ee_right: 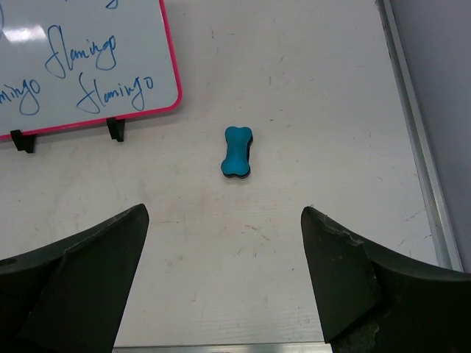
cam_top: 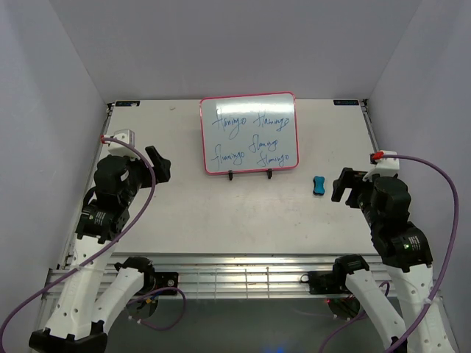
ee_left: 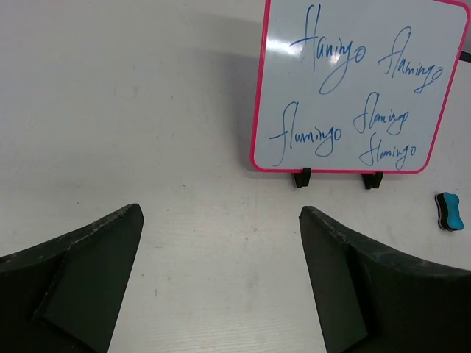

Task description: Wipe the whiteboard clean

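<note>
2 pairs spread apart, left fingers (ee_left: 85, 283) and right fingers (ee_right: 85, 283), facing the written-on whiteboard (cam_top: 249, 132) (blue eraser (ee_right: 236, 153) near it).

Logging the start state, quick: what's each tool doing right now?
Left tool: open, holding nothing.
Right tool: open, holding nothing.

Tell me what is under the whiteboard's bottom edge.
Two black stand feet poke out beneath the whiteboard. Whatever they join to behind the board is hidden.
</note>
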Motion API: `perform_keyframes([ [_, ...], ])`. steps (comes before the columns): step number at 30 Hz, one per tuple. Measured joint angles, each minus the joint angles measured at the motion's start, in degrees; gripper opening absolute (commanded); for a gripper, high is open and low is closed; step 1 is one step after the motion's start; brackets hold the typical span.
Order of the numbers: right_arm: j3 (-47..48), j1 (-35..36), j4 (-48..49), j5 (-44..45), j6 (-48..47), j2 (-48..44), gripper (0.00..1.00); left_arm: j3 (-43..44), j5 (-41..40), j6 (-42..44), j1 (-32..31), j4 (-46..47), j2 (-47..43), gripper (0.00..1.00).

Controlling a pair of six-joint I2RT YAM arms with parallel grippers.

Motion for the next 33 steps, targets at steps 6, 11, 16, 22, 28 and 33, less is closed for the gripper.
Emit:
perform_keyframes([
  [6,0.0,0.0,-0.1,0.0,0.2,0.0,0.90,0.0,0.0,-0.3,0.0,0.0,0.2,0.98],
  [11,-1.2,0.0,1.0,-2.6,0.3,-1.3,0.90,0.1,0.9,-2.4,0.0,1.9,2.8,0.98],
  [16,-3.2,0.0,1.7,-8.1,0.5,-1.5,0.90,0.2,6.4,-4.6,0.0,11.8,9.9,0.98],
  [22,-4.2,0.0,2.8,-16.2,0.0,-3.0,0.90,5.0,18.0,-4.1,2.3,30.5,28.2,0.98],
  [28,-4.5,0.0,3.0,-24.5,-0.1,-5.0,0.90,16.5,41.8,-9.1,12.9,49.0,53.2,0.98],
  [33,-4.5,0.0,2.9,-28.5,-1.1,-5.7,0.90,27.0,54.7,-16.7,18.1,58.2,71.5,0.98],
])
